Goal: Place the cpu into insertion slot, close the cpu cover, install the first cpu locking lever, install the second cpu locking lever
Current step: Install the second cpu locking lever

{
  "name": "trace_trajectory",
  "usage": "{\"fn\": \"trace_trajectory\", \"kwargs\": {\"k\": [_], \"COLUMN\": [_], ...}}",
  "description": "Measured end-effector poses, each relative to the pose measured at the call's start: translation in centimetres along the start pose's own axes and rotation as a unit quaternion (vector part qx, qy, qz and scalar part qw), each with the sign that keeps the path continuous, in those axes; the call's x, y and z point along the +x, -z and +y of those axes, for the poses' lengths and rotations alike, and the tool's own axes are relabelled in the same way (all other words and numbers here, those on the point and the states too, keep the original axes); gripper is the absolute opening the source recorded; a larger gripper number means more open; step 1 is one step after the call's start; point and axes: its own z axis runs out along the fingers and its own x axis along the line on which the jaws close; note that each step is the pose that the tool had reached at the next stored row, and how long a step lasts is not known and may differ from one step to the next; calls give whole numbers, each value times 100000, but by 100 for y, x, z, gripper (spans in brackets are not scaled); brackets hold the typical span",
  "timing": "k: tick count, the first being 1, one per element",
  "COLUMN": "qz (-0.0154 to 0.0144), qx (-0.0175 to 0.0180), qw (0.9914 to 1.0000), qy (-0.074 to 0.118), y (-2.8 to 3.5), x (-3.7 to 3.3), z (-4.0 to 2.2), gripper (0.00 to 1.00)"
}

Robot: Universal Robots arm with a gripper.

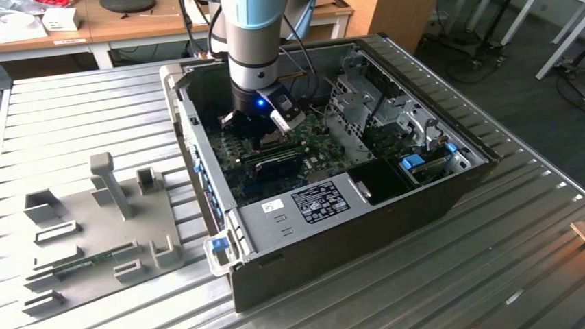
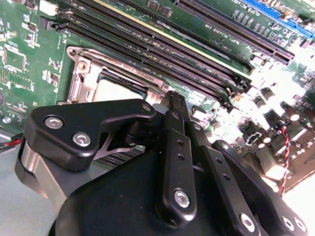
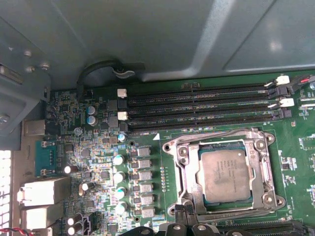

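The gripper [image 2: 174, 105], fingers drawn narrow and holding nothing, sits low at the slot [image 3: 222, 173] edge; just beyond its tips the cpu [image 3: 226, 175] lies seated with the cover [image 3: 184, 169] apparently down; lever status undetermined.

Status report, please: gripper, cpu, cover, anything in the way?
Gripper down inside case, at the insertion slot. Cpu seated. Cpu cover down over it. Nothing blocking.

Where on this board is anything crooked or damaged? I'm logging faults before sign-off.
Nothing stands out. The small pale silvery-tan square cpu lies flat and square in the dark insertion slot, framed evenly by the silvery metal cpu cover. The black gripper sits beside the socket.
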Motion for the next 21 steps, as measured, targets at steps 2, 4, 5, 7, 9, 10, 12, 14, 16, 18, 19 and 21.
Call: {"fn": "trace_trajectory", "kwargs": {"k": [2,4,5,7,9,10,12,14,16,18,19,21], "qz": [-1,2,2,0,-1,0,1,0,0,0,5,3], "qx": [0,-2,3,-2,0,-2,-1,0,-2,0,7,3], "qw": [100000,100000,100000,100000,100000,100000,100000,100000,100000,100000,100000,100000], "qy": [0,0,-1,1,-1,-1,-2,-1,1,1,-1,-1], "y": [0,0,0,0,0,0,0,0,0,-1,-1,-3], "x": [0,0,0,0,0,0,0,0,0,0,1,1], "z": [0,1,1,2,3,3,4,4,4,4,4,4], "gripper": [10,10,10,10,10,10,10,10,10,10,10,10]}}
